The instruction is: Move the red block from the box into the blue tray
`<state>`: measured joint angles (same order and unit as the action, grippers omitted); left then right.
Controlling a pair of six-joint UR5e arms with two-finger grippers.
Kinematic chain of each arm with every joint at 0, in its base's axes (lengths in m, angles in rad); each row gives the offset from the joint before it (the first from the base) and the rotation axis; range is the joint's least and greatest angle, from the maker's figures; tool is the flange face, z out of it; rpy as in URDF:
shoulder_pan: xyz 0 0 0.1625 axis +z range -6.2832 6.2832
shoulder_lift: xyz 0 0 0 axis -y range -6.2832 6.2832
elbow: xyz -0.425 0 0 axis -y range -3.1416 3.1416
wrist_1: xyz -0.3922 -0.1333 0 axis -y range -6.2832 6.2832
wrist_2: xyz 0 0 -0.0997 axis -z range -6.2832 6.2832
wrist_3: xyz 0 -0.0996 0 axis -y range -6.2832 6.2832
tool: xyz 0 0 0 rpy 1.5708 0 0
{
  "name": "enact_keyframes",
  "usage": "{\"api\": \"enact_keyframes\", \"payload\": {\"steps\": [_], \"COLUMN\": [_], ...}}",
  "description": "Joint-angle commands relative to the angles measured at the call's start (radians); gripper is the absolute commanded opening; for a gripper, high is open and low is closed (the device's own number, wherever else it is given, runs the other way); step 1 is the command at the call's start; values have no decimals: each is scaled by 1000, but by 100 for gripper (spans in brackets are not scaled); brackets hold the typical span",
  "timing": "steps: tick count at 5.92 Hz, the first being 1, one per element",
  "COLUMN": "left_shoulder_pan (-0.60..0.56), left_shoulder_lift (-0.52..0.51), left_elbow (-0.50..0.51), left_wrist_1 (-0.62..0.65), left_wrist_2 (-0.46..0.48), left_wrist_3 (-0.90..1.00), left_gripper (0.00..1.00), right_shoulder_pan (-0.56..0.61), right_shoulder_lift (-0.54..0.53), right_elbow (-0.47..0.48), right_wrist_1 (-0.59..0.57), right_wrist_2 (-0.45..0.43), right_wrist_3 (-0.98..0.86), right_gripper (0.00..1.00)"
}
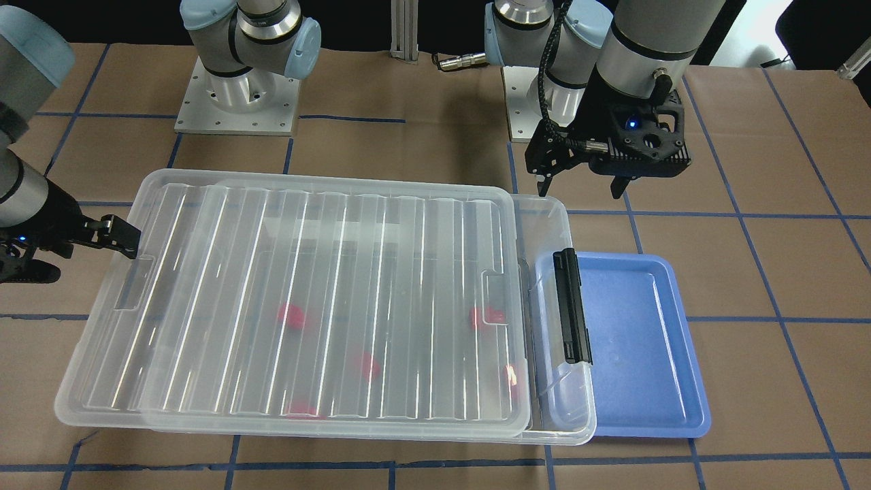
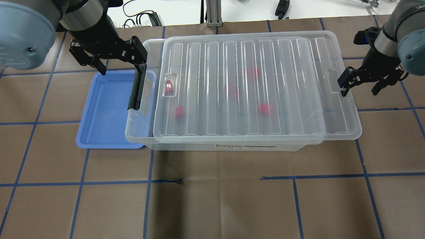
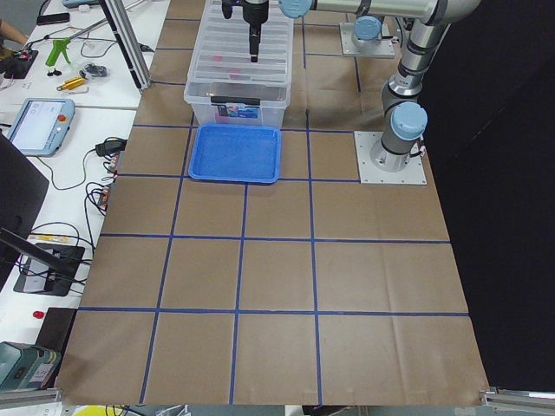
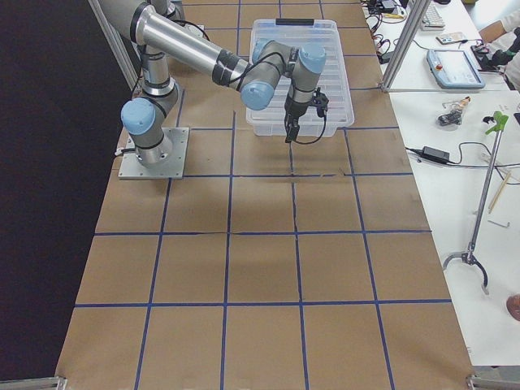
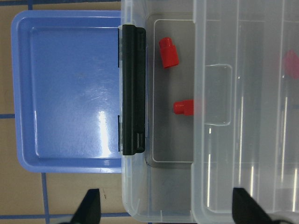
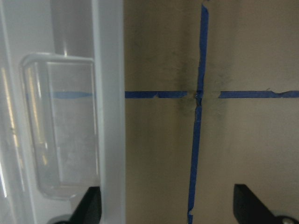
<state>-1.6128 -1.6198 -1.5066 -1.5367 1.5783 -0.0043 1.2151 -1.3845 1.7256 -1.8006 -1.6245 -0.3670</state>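
Note:
The clear box [image 2: 232, 146] stands mid-table. Its ribbed lid [image 2: 292, 83] is slid toward my right, leaving a gap at the black latch bar [image 2: 134, 89]. Several red blocks lie inside; two show in the gap in the left wrist view [image 5: 169, 52] [image 5: 184, 107], others blur through the lid [image 2: 264, 108]. The blue tray [image 2: 103, 109] lies at the box's latch end, partly under it. My left gripper [image 2: 121, 66] is open and empty above the far corner of the tray and box [image 5: 166, 210]. My right gripper [image 2: 360, 88] is open and empty beside the lid's other end [image 6: 168, 210].
Brown paper with blue tape lines covers the table [image 2: 212, 199]. The arm bases [image 1: 235, 102] stand behind the box. A side bench with tools and a tablet [image 3: 39, 121] runs along the table's far edge.

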Motion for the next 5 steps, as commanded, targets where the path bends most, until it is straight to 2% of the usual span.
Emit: {"api": "enact_keyframes", "payload": {"steps": [1,2,3,5], "left_shoulder_pan": [1,1,2,10], "left_shoulder_lift": [-2,-5,-14,-32], "left_elbow": [-17,-27,-29,-30], "left_wrist_1": [18,35,35,32], "left_wrist_2": [8,8,-7,-83], "left_wrist_3": [246,420,523,950], "left_gripper": [98,98,98,98], "right_shoulder_pan": [-66,-95,-148,-170], "right_shoulder_lift": [2,2,2,-2], "right_elbow": [-1,-6,-6,-12], "right_wrist_1": [-31,-34,-37,-37], "right_wrist_2": [-2,-44,-51,-55], "right_wrist_3": [-94,-130,-186,-202], "right_gripper": [100,100,100,100]}}
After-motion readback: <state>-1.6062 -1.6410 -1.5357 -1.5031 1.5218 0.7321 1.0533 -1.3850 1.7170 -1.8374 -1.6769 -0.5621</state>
